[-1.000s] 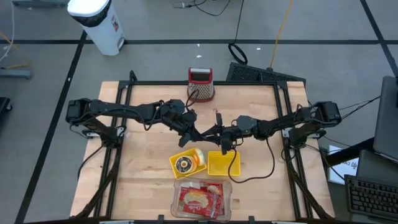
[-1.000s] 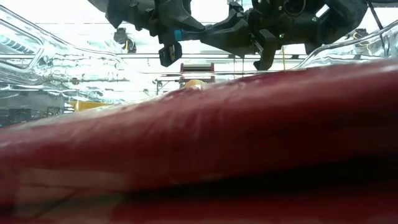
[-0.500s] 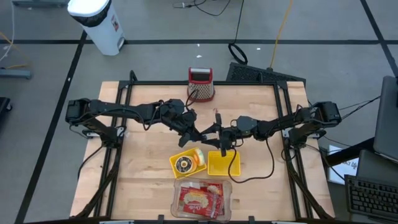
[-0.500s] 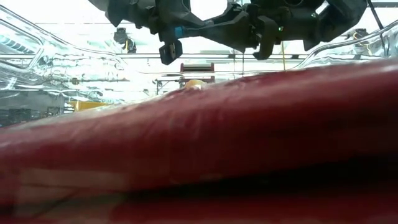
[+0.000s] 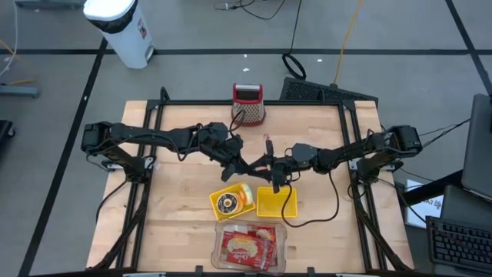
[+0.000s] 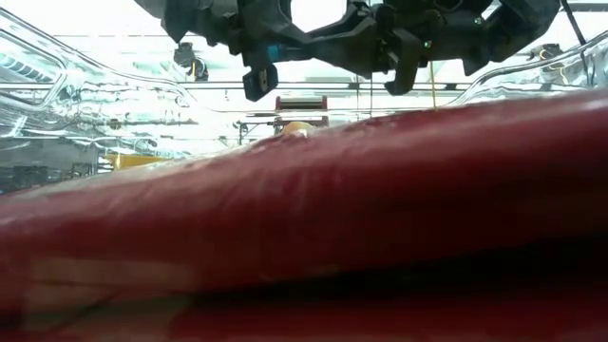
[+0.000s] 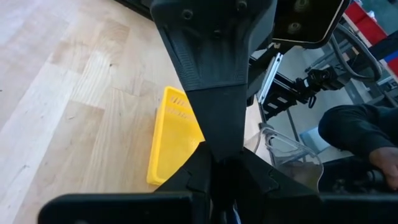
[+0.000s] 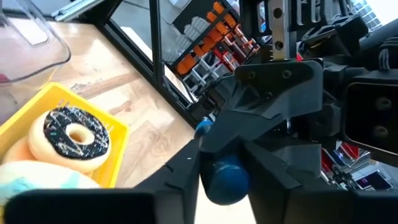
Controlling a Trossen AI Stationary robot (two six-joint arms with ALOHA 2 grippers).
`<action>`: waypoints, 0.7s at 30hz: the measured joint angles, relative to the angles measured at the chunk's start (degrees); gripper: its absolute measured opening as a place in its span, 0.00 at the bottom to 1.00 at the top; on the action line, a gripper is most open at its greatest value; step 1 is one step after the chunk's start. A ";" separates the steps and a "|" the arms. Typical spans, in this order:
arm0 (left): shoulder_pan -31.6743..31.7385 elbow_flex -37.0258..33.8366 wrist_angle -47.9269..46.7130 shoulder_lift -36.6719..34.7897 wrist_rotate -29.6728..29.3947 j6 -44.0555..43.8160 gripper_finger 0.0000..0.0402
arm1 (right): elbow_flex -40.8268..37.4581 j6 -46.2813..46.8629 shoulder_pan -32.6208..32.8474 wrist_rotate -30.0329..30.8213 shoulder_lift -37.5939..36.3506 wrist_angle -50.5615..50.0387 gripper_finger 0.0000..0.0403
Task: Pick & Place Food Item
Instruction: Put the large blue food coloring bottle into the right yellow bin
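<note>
Above the middle of the table my left gripper (image 5: 250, 165) and my right gripper (image 5: 265, 163) meet tip to tip. Between them is a small blue rounded thing (image 8: 224, 177), also visible as a blue spot (image 6: 275, 49) in the low view. What it is I cannot tell. Below them, toward the near edge, a yellow tray (image 5: 244, 206) holds a chocolate-iced doughnut (image 5: 226, 203). A second yellow tray (image 5: 275, 201) stands beside it. A clear box (image 5: 250, 246) with a red food packet rests at the near edge. My left gripper is shut at the blue thing's far side (image 8: 204, 129). It comes in slanting down from the table's left. The fingers of both grippers hide the place of contact. My right gripper has the blue thing's round end (image 8: 225, 182) between its two fingers. It comes in level from the table's right. The blue thing is lifted clear of the table.
A red and white container (image 5: 248, 102) stands at the far edge. The red packet (image 6: 304, 237) fills the foreground of the low view. A person's dark sleeve (image 7: 360, 130) is visible beyond the table. Bare wood lies to the left and right of the trays.
My right gripper's fingers have spread and drawn together again around the meeting place. Its hanging finger has shifted in the low view. Both arms have stayed where they were, and the trays and the box have not moved.
</note>
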 joint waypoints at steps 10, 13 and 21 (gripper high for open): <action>0.00 -0.12 0.81 0.04 0.19 2.68 0.13 | 0.02 -0.73 0.00 -0.02 -0.05 -0.37 0.19; -0.38 -0.17 2.01 0.08 0.11 4.36 0.21 | 0.02 -0.71 0.00 -0.21 -0.13 -0.34 0.19; 0.47 -0.04 5.12 0.01 -1.93 4.90 0.49 | 0.04 -0.11 -0.04 0.15 0.04 -0.98 0.14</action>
